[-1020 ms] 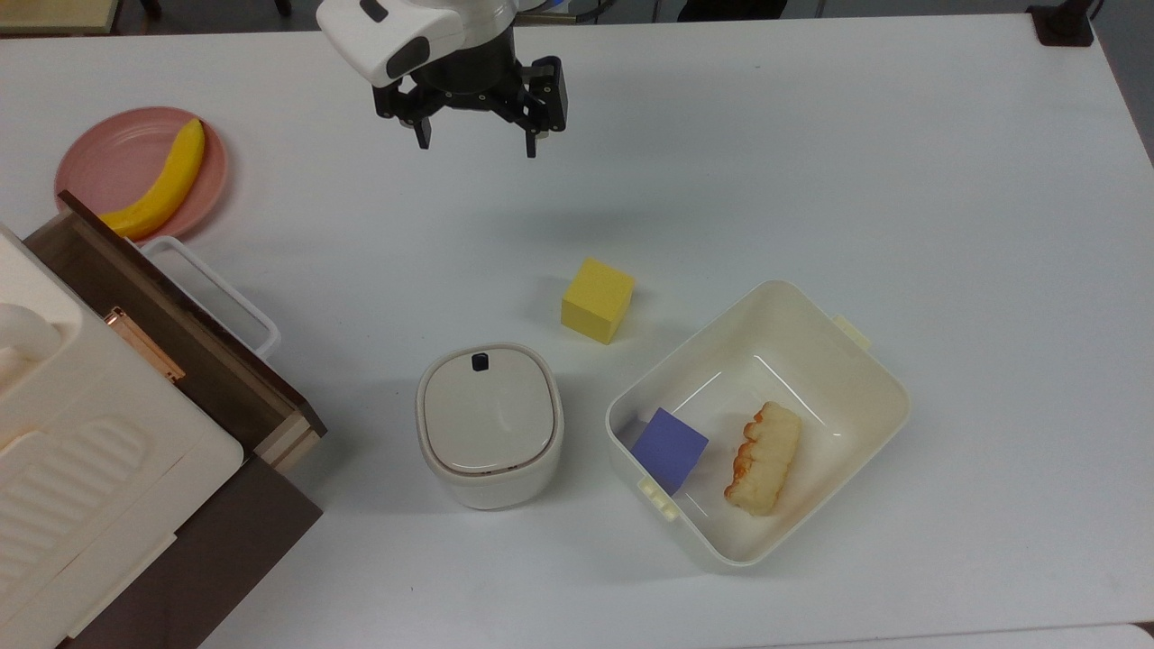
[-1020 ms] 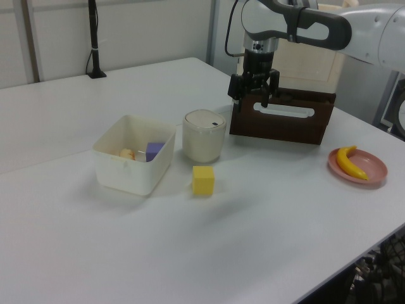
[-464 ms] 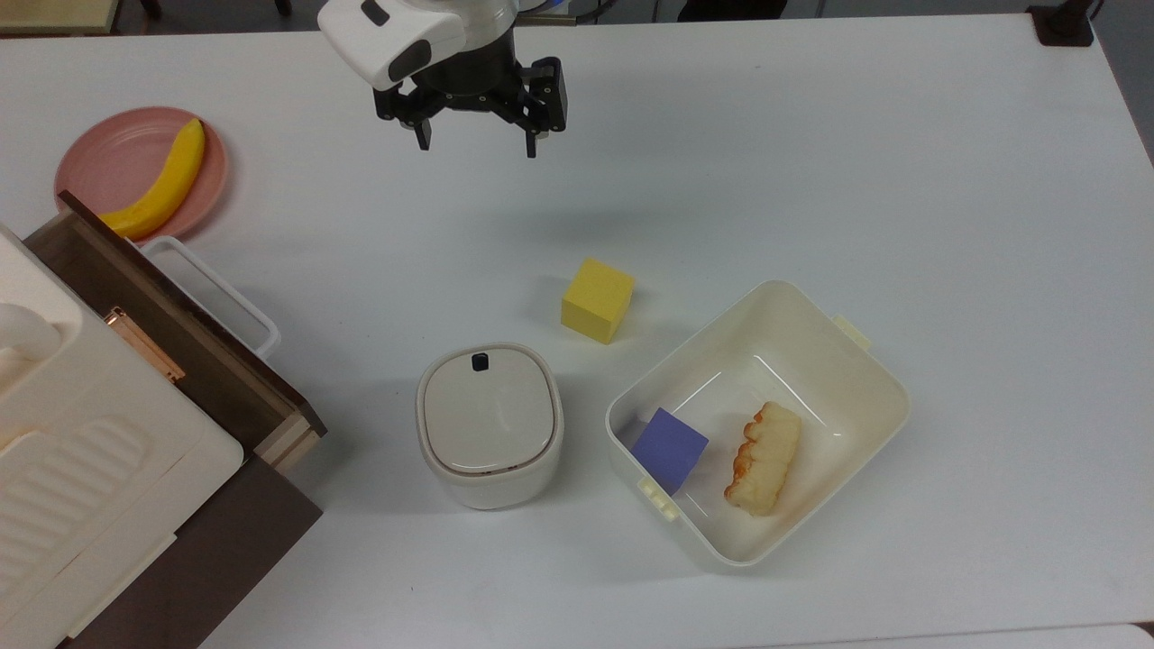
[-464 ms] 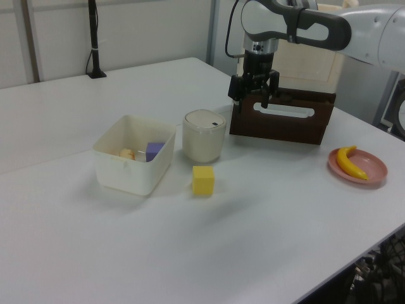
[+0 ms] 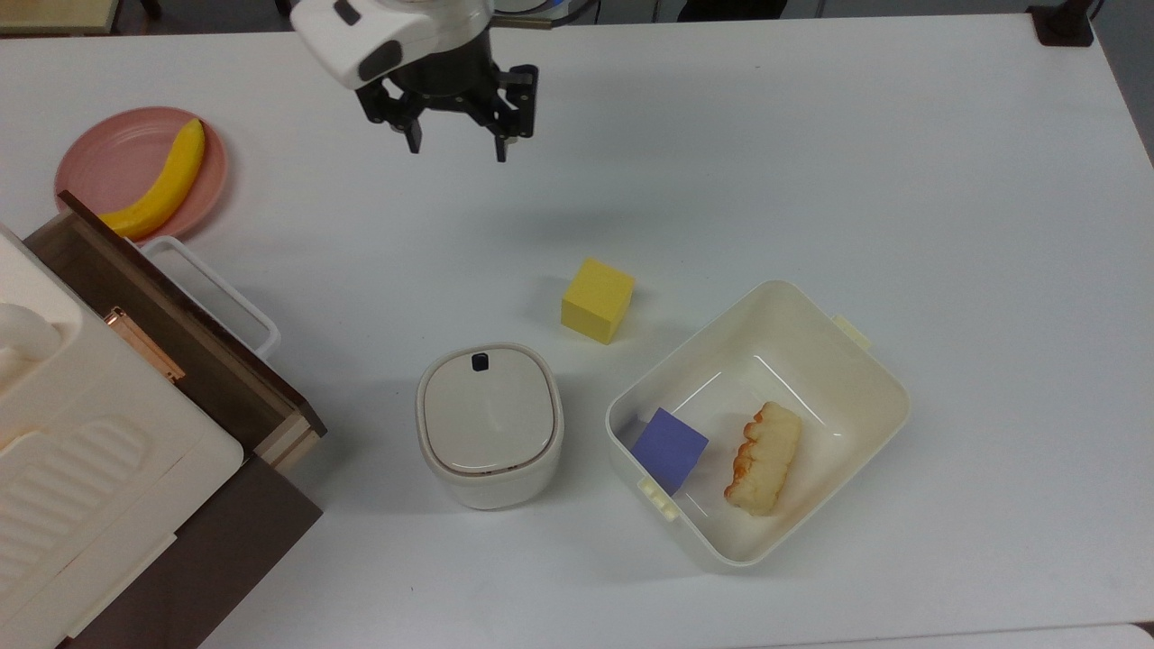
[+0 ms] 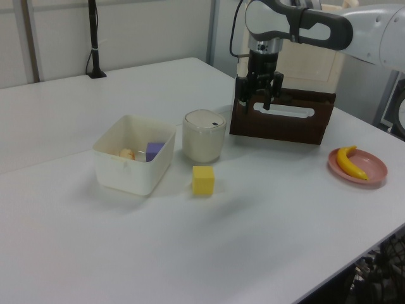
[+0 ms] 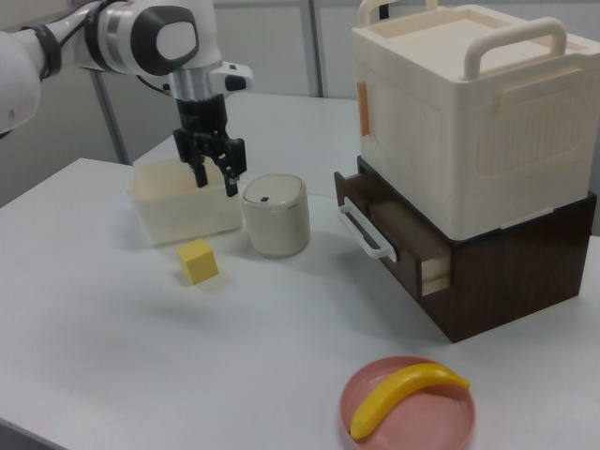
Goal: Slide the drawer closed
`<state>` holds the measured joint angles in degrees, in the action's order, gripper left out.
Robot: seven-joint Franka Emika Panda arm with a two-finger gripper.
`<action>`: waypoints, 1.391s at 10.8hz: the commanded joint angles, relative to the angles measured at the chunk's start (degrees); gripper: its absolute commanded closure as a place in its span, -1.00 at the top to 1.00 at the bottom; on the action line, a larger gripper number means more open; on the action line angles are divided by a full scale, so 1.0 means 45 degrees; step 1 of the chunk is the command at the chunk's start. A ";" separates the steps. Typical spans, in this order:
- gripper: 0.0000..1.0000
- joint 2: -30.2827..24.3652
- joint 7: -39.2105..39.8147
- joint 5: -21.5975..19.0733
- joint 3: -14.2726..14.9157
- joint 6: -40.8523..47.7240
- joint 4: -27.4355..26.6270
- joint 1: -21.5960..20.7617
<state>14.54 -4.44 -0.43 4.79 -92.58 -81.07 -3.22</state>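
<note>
In the last second my gripper (image 5: 455, 142) has moved a little toward the top view's left, which is the side where the drawer (image 5: 185, 329) is. It is high over the table (image 5: 811, 162), fingers spread apart and holding nothing. I judge this as the start of the approach; the push is not yet begun.

The drawer stands pulled out from the dark cabinet (image 7: 525, 272) at the top view's left edge, its white handle (image 5: 216, 293) facing the table centre, well apart from the gripper.

The tub (image 5: 865, 379) holds a purple cube (image 5: 669, 449) and a piece of bread (image 5: 764, 458). The lidded pot (image 5: 489, 424) is closed. The plate (image 5: 113, 158) carries a banana (image 5: 162, 180). A yellow cube (image 5: 597, 300) sits free.
</note>
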 commanded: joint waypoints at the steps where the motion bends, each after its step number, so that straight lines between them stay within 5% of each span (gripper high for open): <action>1: -0.16 0.0165 0.0069 -0.0138 0.0088 -0.0984 -0.0305 0.0869; 6: -0.67 0.1551 0.0050 -0.0080 0.0088 -0.4324 -0.0305 0.2647; 15: -0.67 0.3233 -0.1569 0.0057 0.0108 -0.9090 -0.0148 0.3879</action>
<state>28.98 -8.43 -0.42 5.12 -128.52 -81.62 13.52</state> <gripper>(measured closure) 0.837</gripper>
